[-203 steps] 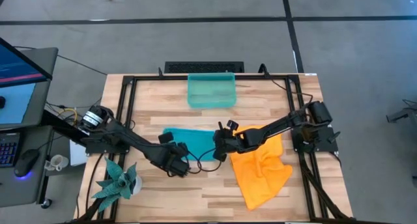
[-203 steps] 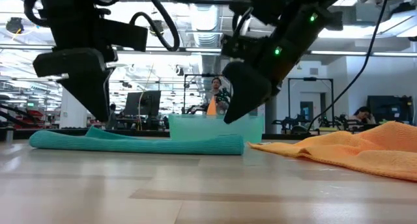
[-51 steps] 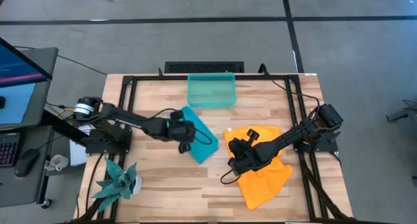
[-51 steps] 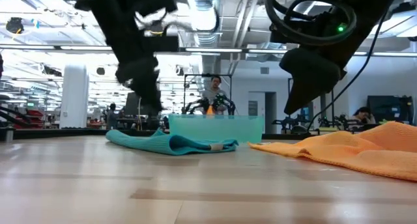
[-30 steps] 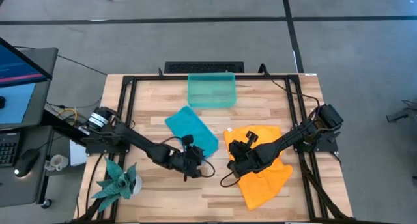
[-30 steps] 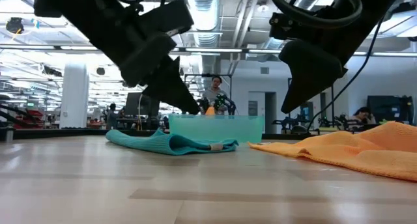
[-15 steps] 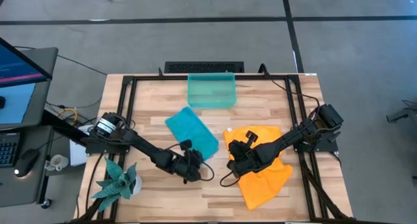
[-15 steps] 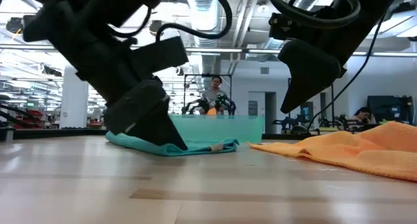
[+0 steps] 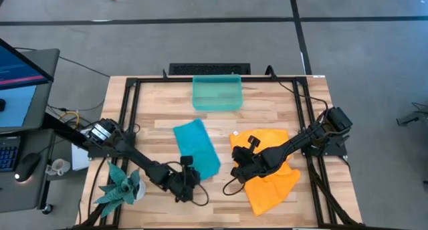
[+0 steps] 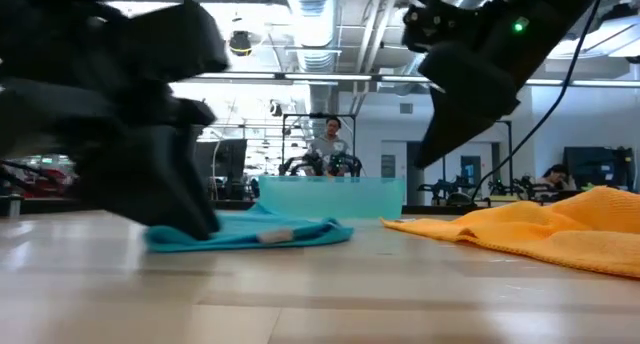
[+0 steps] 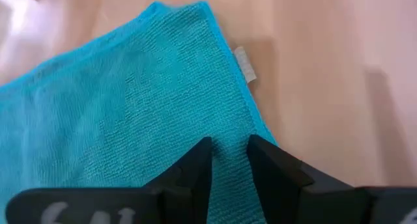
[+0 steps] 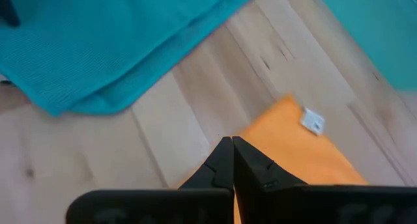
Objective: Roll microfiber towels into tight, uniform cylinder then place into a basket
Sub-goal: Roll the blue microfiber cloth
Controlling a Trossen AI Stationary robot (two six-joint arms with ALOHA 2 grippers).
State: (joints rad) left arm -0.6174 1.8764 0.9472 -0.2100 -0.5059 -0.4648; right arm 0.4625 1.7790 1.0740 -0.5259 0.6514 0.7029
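Teal towel [image 9: 196, 148]: lies flattened and folded on the tabletop [image 9: 281, 103], mid-table, angled from far-left to near-right; a white tag [image 11: 244, 61] shows at one edge.
Orange towel [image 9: 271, 170]: rumpled on the right side of the tabletop, apart from the teal one; a white tag [image 12: 313, 121] sits near its corner.
Basket [image 9: 217, 92]: at the far middle of the tabletop, well apart from both towels.
Left claw [image 9: 188, 182]: low at the near end of the teal towel; the wrist view shows its fingers [image 11: 195, 168] a narrow gap apart with teal cloth between them, seemingly nipping the towel's edge, though the bite itself is hard to see.
Right claw [image 9: 238, 168]: at the left edge of the orange towel, fingers [image 12: 220, 160] pressed together above the cloth's corner, nothing visibly between them.
Plant figure [image 9: 120, 184]: near-left corner.
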